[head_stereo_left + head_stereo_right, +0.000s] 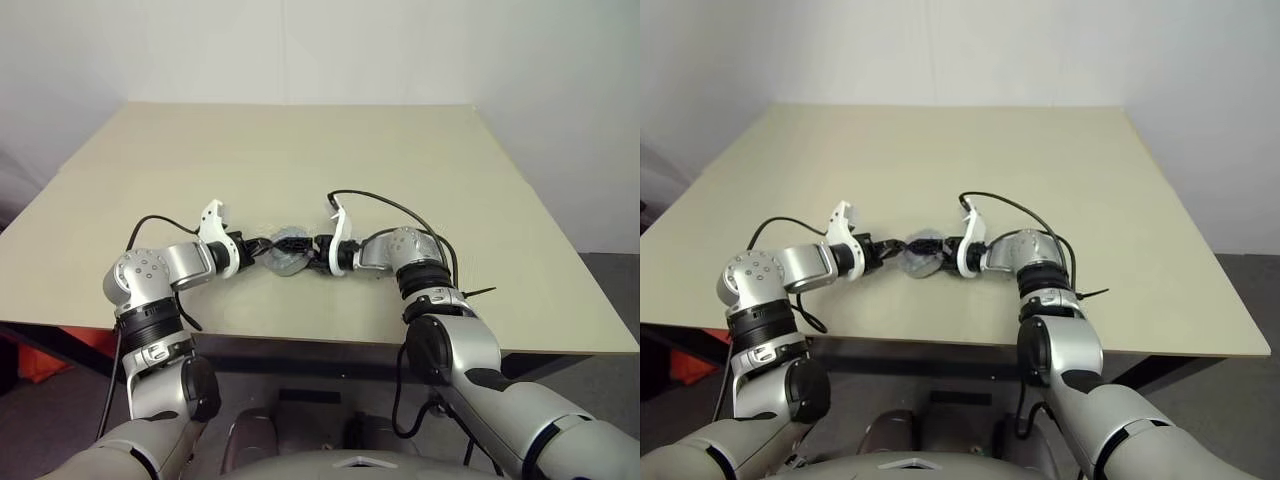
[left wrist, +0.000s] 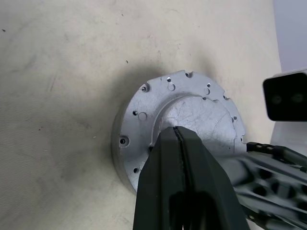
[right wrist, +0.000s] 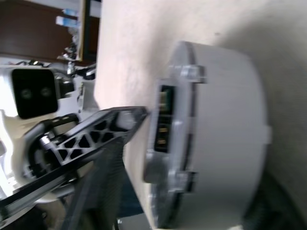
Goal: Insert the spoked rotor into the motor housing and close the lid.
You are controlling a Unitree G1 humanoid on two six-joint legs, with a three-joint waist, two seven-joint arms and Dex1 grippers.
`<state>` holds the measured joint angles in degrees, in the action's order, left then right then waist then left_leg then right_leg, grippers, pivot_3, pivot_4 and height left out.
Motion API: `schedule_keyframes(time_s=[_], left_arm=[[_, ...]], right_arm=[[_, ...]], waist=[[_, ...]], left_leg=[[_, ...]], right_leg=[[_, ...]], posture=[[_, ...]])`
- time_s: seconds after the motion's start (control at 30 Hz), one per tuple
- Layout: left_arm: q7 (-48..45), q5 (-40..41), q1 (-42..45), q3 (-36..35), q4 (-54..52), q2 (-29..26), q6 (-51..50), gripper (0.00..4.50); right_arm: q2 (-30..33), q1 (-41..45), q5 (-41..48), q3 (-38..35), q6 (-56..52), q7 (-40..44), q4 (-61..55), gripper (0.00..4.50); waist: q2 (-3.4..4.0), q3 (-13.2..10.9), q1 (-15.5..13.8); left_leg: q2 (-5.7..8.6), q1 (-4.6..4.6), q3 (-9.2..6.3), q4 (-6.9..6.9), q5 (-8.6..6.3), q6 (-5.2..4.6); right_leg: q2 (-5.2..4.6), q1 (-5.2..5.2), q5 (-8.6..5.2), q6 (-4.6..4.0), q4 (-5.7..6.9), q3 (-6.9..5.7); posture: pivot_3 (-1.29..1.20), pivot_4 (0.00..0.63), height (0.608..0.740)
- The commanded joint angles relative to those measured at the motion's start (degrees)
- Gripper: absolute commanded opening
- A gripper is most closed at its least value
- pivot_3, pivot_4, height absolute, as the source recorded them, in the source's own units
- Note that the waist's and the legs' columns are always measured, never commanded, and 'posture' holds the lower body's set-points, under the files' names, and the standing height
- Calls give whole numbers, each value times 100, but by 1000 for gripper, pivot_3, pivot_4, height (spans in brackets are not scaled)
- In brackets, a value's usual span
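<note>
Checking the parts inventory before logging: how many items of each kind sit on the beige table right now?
Round silver-grey metal motor assembly: 1
Robot grippers at it: 2, left gripper and right gripper
Beige table: 1
Total: 4

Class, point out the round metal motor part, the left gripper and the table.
Motor housing point(image 2: 180, 117), left wrist view, flat silver face.
Left gripper point(image 2: 178, 143), left wrist view, closed fingertips.
Table point(image 1: 320, 160), left eye view, bare top.
</note>
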<state>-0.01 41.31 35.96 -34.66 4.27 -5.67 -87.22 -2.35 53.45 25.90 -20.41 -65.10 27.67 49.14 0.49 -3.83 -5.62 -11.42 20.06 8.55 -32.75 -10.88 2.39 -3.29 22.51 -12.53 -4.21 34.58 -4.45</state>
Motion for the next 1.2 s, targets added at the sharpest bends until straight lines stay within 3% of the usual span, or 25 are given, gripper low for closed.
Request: schedule_keyframes(time_s=[0.03, 0.4, 0.63, 0.93, 1.2], left_arm=[[10, -110, 19, 38, 28, 29, -23, 0], [-5, -146, 20, 35, 26, 22, 36, 0], [-252, -25, -62, 16, -231, 23, 605, 0], [-589, 629, -134, -298, -626, 62, 1185, 0], [-457, 970, -346, -539, -718, -20, 1606, 0]], right_arm=[[-64, 273, 229, -72, 196, 8, -119, 2222], [-65, 318, 291, -164, 446, -147, 51, 2066], [-53, 433, 471, -365, 548, -180, 65, 2065], [-27, 709, 760, -856, 958, -471, 441, 2065], [36, 940, 876, -1046, 1217, -602, 719, 2065]], waist=[[1, 0, -6], [0, 0, -11], [0, -1, -11], [-8, -7, -11], [-9, -8, -7]], left_leg=[[0, 0, 0, 0, 0, 0], [-1, -5, 0, -2, 3, 5], [-2, -5, 0, -2, 8, 13], [0, 106, 1, -23, -2, -6], [-1, 115, 5, -33, -9, -18]], right_leg=[[0, 0, 0, 0, 0, 0], [0, -4, -8, 16, 6, -1], [1, -2, -16, 30, 11, -1], [2, 86, 7, -7, 16, -7], [1, 86, 6, -9, 16, -8]], posture=[[0, 0, 740], [0, 0, 740], [0, 0, 740], [0, 0, 740], [0, 0, 740]])
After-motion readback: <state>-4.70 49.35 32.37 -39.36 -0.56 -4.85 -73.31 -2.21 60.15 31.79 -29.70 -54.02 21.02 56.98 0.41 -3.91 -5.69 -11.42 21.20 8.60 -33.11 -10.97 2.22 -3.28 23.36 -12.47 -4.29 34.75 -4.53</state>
